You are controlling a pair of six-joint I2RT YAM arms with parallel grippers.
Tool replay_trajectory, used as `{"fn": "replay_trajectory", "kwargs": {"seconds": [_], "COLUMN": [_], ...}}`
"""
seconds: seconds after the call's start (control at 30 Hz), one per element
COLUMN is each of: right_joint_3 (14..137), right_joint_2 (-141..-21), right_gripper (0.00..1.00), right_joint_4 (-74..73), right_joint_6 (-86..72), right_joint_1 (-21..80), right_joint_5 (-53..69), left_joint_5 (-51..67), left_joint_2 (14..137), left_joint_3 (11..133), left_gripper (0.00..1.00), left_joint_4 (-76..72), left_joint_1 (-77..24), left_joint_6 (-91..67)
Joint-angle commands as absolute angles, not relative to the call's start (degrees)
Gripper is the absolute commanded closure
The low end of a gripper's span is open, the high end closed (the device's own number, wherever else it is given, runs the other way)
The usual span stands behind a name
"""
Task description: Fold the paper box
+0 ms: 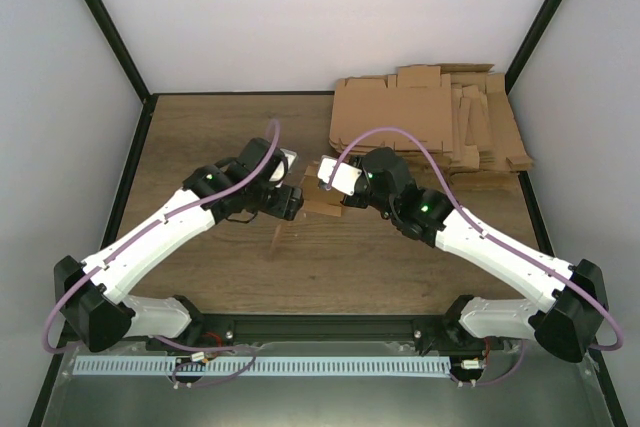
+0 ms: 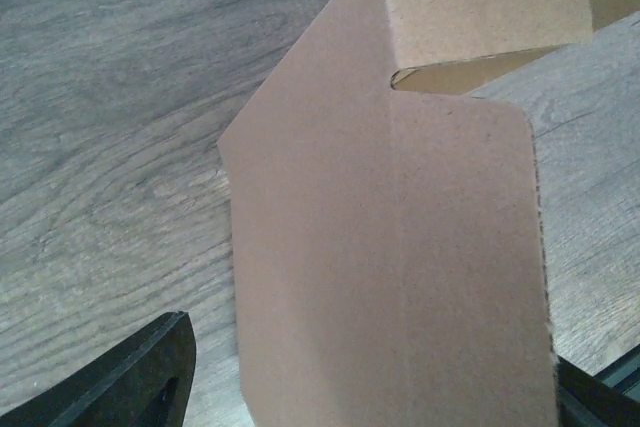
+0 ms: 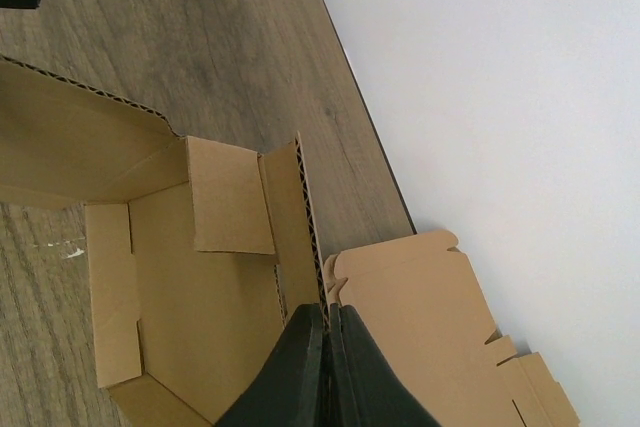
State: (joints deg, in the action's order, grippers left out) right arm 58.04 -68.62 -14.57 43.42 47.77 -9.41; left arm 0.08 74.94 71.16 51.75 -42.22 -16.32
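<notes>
1. The paper box sits at mid-table, between the two arm tips and just in front of the pile of flat cardboard blanks at the far right corner.
2. The right wrist view shows the box partly formed: the base panel lies flat, short side flaps are raised, and one wall stands upright with its corrugated edge exposed.
3. The right gripper has its fingers pressed together. The edge of the upright wall runs straight in between the fingertips, so it is pinching that wall. In the overhead view this gripper is at the box's right side.
4. The left gripper has its jaws wide apart, straddling a large raised panel of the box. One finger stands clear of the panel. The other finger is just beside the panel's edge; contact cannot be confirmed. It grips nothing.
5. In the overhead view the left gripper is at the box's left side.
6. The raised panel has a vertical crease and a smaller flap folded over at its top.
</notes>
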Motion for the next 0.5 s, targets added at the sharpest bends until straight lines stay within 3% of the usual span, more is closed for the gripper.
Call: {"fn": "replay_trajectory", "kwargs": {"seconds": [0.0, 0.17, 0.3, 0.47], "right_joint_3": [57.7, 57.7, 57.7, 57.9], "right_joint_2": [-68.1, -68.4, -68.6, -68.9], "right_gripper": [0.99, 0.99, 0.99, 0.99], "right_joint_4": [-15.8, -15.7, -15.8, -15.9], "right_joint_6": [42.3, 42.4, 42.4, 42.6], "right_joint_1": [48.0, 48.1, 48.1, 48.1], "right_joint_5": [-8.6, -8.3, -8.2, -8.0], "left_joint_5": [0.2, -1.0, -1.9, -2.4], "left_joint_2": [74.6, 76.3, 75.9, 76.0], "left_joint_3": [73.3, 74.7, 76.0, 78.5], "left_gripper": [0.3, 0.53, 0.58, 0.56], "left_joint_4": [51.9, 53.3, 53.5, 53.9], "left_joint_1": [-41.8, -41.6, -41.5, -41.5], "left_joint_6": [-15.4, -15.1, -15.4, -15.4]}}
